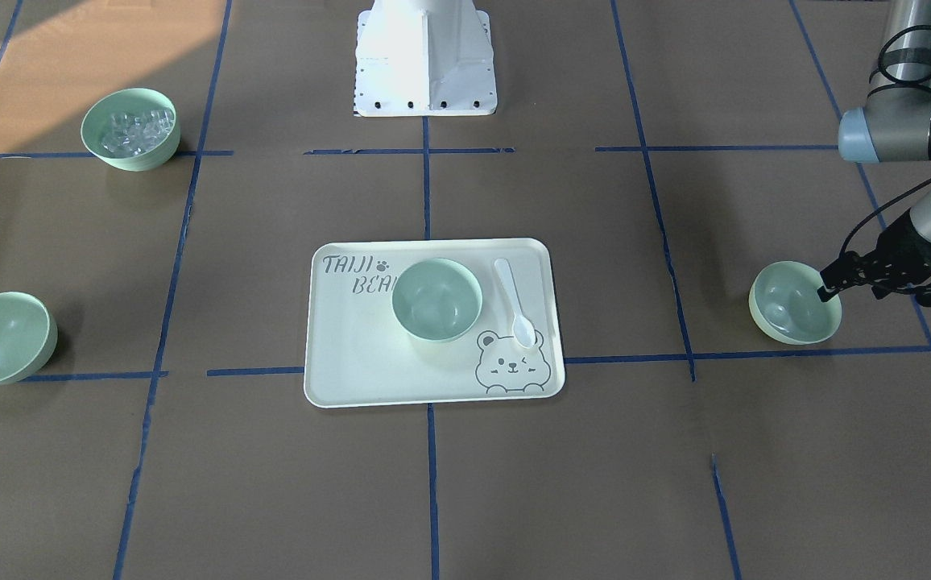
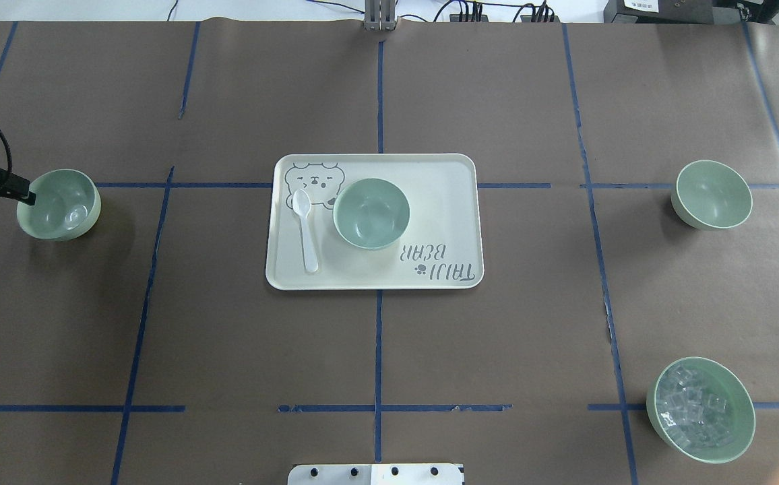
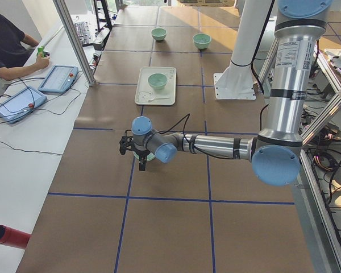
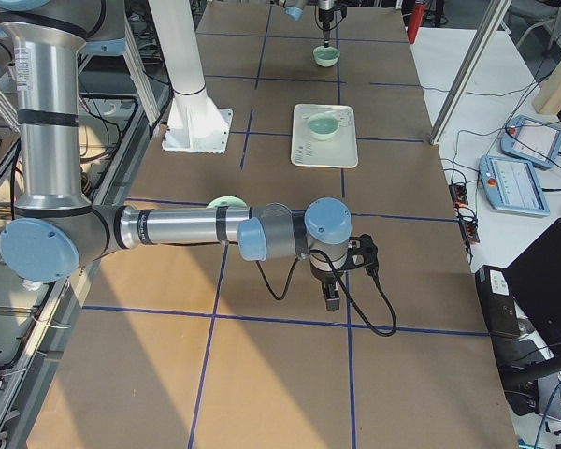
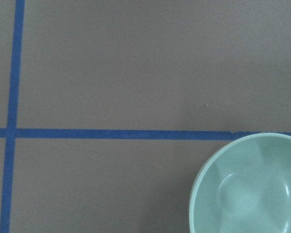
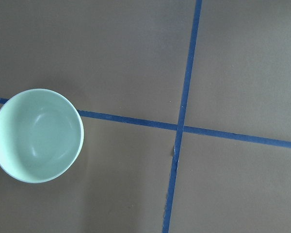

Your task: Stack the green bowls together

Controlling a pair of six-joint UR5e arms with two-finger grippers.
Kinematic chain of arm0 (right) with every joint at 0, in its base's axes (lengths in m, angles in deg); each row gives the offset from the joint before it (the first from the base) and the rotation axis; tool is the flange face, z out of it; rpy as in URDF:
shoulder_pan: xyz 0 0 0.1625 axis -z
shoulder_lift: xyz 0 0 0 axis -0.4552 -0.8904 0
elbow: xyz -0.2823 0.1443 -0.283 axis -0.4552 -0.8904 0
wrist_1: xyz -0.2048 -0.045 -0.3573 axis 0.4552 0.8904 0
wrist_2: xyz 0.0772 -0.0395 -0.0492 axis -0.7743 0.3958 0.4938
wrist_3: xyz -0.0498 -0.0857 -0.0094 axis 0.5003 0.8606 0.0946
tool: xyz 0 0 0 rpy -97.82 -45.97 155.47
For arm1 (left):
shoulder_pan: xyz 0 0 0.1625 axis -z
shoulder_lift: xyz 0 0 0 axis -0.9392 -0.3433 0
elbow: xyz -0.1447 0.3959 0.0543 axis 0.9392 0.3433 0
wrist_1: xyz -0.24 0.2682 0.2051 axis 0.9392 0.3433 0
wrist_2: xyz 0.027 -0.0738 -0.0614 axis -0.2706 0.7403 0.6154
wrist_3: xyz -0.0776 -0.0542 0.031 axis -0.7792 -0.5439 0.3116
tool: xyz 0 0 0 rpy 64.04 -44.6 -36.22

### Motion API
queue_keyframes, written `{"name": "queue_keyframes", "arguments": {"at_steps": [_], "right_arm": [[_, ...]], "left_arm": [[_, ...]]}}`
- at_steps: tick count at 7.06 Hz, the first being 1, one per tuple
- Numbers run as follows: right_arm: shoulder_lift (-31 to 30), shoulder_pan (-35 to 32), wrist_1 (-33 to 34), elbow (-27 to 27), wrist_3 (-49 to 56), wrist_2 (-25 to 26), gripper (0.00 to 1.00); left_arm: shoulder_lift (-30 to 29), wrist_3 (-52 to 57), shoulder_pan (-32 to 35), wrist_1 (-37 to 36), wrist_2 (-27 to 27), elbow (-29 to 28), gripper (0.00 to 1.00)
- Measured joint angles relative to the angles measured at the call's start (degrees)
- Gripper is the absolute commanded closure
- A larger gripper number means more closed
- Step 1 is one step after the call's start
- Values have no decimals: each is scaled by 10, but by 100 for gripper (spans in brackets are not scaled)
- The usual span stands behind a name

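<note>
The left gripper [image 1: 826,290] points down at the outer rim of a pale mint-green round plastic bowl [image 1: 796,304]. The bowl sits just beside it, on the tray side, mouth up on the brown desk [image 1: 594,483]. The fingers are apart, not clamped on the rim. A second matching bowl [image 1: 437,300] stands mouth up on the pale rectangular bear-printed tray [image 1: 353,370], well apart from that gripper. The third matching bowl [image 1: 2,337] lies beyond the tray, nearer the right gripper [image 4: 331,297], which is open too. The bowls are round and have no long axis.
</note>
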Motion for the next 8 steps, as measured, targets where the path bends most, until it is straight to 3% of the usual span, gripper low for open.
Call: {"name": "queue_keyframes", "arguments": {"at_steps": [1,2,4,5,8], "right_arm": [[0,1,0,-1,-10,-1,0],[0,2,0,-2,-16,-1,0],[2,3,0,-2,-21,-2,0],[3,3,0,-2,-22,-2,0],[9,9,0,-2,-34,-2,0]], "left_arm": [[-1,-7,-9,4,-8,-4,25],[-2,-10,-16,6,-12,-6,52],[-3,-11,-23,7,-14,-10,78],[-3,-12,-26,9,-14,-11,100],[-1,-12,-30,10,-12,-8,100]]}}
